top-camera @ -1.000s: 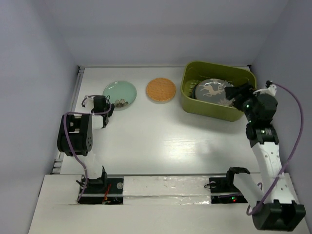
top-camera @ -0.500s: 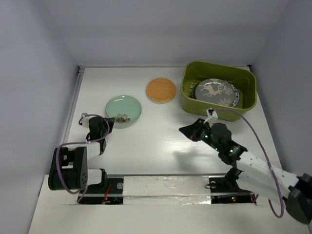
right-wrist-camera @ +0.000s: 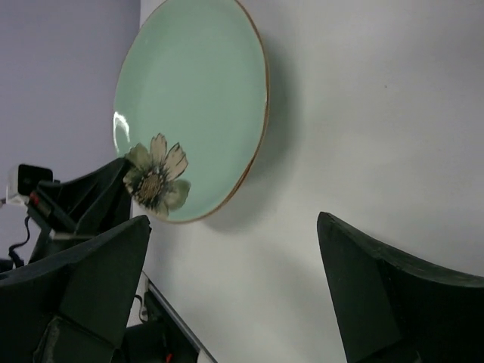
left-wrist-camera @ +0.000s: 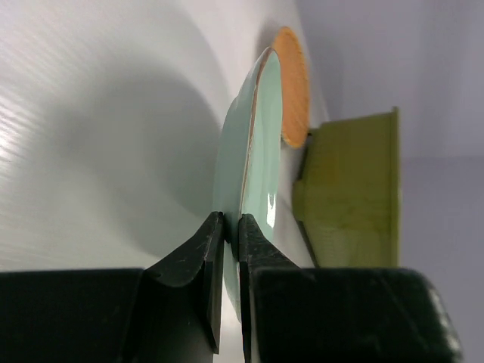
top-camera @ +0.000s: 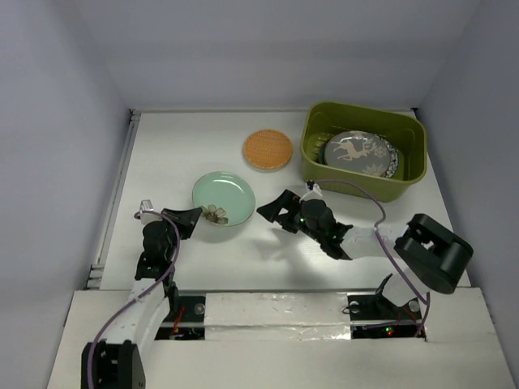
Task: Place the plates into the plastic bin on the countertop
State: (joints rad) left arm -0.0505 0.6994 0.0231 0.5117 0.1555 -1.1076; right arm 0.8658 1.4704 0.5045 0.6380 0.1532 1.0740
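Deer plate (top-camera: 357, 152) in bin (top-camera: 362, 190); mint plate (top-camera: 225, 197) outside.

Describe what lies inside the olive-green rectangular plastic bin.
A silver-grey round plate with deer lies on top inside the olive-green plastic bin. A darker rim peeks out beneath it; how many plates it covers cannot be told.

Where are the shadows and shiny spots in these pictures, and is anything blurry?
Left wrist view: mint green plate seen edge-on, broad soft shadow on the countertop beside it, small glare on its face. Right wrist view: near fingers dark and soft-edged; plate's rim shows a glint. Top view: even light, faint shadows under both arms.
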